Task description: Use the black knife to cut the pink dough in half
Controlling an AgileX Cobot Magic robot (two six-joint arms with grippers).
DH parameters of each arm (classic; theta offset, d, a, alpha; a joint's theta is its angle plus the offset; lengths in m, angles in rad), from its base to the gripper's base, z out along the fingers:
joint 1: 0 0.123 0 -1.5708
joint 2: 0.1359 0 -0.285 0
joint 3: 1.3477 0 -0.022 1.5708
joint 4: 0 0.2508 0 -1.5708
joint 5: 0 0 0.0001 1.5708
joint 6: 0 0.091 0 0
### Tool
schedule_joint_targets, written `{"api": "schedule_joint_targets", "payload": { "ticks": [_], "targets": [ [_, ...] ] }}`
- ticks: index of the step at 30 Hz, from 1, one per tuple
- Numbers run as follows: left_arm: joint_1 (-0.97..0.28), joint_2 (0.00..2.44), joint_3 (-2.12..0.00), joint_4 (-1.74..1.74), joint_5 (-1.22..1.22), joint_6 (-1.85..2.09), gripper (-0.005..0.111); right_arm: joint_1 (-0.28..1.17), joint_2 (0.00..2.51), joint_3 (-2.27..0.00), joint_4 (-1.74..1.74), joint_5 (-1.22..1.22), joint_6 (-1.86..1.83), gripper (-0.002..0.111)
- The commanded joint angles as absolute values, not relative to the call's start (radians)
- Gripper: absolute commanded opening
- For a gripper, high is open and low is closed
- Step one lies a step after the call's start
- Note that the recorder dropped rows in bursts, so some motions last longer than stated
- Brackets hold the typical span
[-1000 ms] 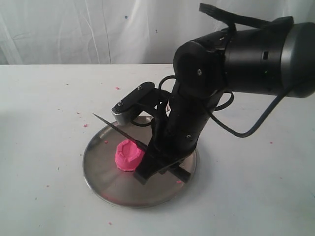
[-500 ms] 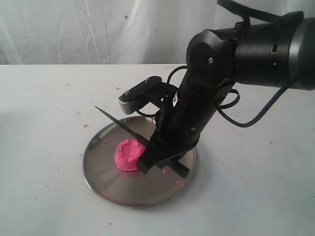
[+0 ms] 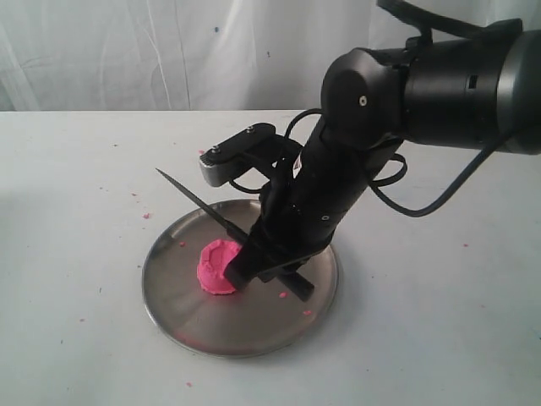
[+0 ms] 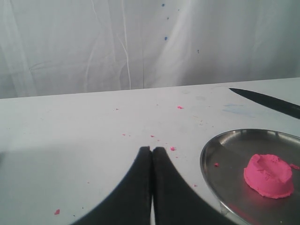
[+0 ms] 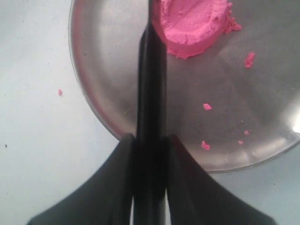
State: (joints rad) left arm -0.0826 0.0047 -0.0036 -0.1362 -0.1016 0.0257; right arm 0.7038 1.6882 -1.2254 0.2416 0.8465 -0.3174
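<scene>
Right hand (image 5: pixel 150 140) is clamped on the black knife (image 3: pixel 203 206), blade tilted, tip raised over the steel plate (image 3: pixel 186 317); the pink dough (image 3: pixel 217 266), one dented lump, is seated on the plate beside the hand; left hand (image 4: pixel 151 154) is pressed together, empty, above the worktop (image 3: pixel 76 254).

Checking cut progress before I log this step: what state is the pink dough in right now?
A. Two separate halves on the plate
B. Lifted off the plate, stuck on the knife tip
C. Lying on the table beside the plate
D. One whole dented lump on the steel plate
D: the pink dough sits as one dented lump on the steel plate, with the black knife angled above it, held in the right gripper.
</scene>
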Motion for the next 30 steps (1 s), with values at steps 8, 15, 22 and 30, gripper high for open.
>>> {"api": "schedule_joint_targets", "payload": {
  "ticks": [8,15,22,30],
  "targets": [
    [-0.083,0.0,0.0,-0.143,-0.103,0.026,0.0,0.699,1.683,-1.234,0.324,0.86,-0.329,0.0],
    [-0.083,0.0,0.0,-0.143,-0.103,0.026,0.0,0.699,1.737,-1.234,0.382,0.912,-0.307,0.0],
    [-0.083,0.0,0.0,-0.152,-0.105,-0.115,0.0,0.697,1.778,-1.234,0.422,0.936,-0.311,0.0],
    [-0.097,0.0,-0.024,-0.136,-0.011,-0.67,0.0,0.657,1.776,-1.234,0.429,0.941,-0.316,0.0]
  ]
}}
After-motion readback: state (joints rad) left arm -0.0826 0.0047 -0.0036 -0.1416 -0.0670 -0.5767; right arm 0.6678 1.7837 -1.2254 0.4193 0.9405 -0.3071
